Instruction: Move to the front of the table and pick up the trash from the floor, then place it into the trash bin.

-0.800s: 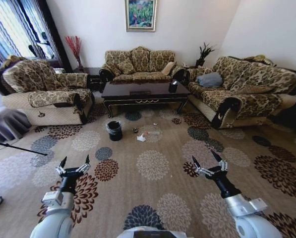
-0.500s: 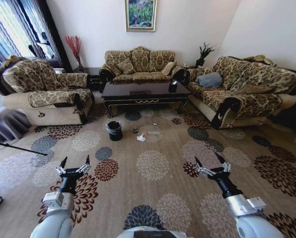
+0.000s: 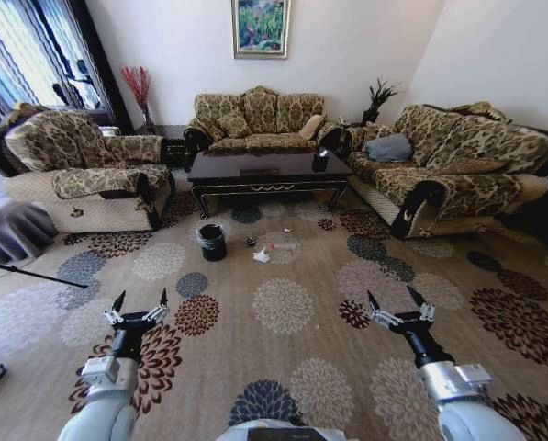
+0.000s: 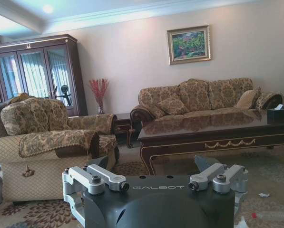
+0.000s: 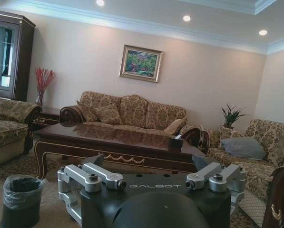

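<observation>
Trash lies scattered on the patterned carpet in front of the table, a long dark glossy piece with gold scrollwork on its apron, standing between three floral sofas: one behind it, one on the robot's left and one on its right. A small black box sits on the table's right end.

The trash bin, a small black bucket lined with crinkly plastic, stands on the carpet just before the table's left front leg. To its right, near each other, lie the litter pieces: a small dark lump, crumpled white paper and what looks like a clear bottle (too small to make out its cap).

Both arms reach forward low over the carpet, well apart from the litter. The left gripper hangs on the near left, its jaws spread wide and grasping nothing; the right gripper hangs on the near right, jaws likewise released and bare.
</observation>
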Motion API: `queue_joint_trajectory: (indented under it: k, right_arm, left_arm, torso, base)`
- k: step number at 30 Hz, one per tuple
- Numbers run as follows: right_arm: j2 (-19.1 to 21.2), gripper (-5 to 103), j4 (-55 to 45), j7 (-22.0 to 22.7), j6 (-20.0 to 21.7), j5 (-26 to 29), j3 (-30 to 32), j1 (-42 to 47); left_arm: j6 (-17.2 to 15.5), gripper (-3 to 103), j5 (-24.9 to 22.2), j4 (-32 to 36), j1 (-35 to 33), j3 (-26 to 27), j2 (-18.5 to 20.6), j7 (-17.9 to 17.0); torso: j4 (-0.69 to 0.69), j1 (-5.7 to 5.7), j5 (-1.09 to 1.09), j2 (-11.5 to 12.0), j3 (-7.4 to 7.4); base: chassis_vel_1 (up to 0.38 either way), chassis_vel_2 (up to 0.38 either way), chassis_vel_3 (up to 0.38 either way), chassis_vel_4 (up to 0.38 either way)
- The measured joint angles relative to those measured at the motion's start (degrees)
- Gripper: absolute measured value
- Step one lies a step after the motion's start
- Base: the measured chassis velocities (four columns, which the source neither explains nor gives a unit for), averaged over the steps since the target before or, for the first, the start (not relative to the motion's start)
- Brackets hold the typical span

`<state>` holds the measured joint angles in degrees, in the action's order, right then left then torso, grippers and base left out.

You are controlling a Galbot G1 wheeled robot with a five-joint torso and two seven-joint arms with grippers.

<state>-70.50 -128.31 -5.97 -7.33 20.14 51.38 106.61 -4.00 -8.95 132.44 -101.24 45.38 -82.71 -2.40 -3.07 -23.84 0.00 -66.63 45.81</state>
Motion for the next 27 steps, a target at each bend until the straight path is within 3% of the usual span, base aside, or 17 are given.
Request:
queue_joint_trajectory:
  k: [9,27]
  right_arm:
    - [-0.01,100,0.59,0.15,-0.52,1.48,-0.38,-0.30]
    - [-0.26,100,1.87,0.16,-1.04,2.06,-0.85,-0.95]
  left_arm:
    - [-0.19,100,-0.02,-0.51,0.53,-0.42,0.32,-0.74]
    - [-0.04,100,-0.53,-2.15,1.56,-0.79,0.76,-0.79]
  torso:
    - [-0.01,0.69,0.00,1.47,-0.76]
    - [-0.01,3.34,0.00,7.31,-3.94]
  base:
    - [0.000,0.000,0.000,0.000]
    - [0.000,0.000,0.000,0.000]
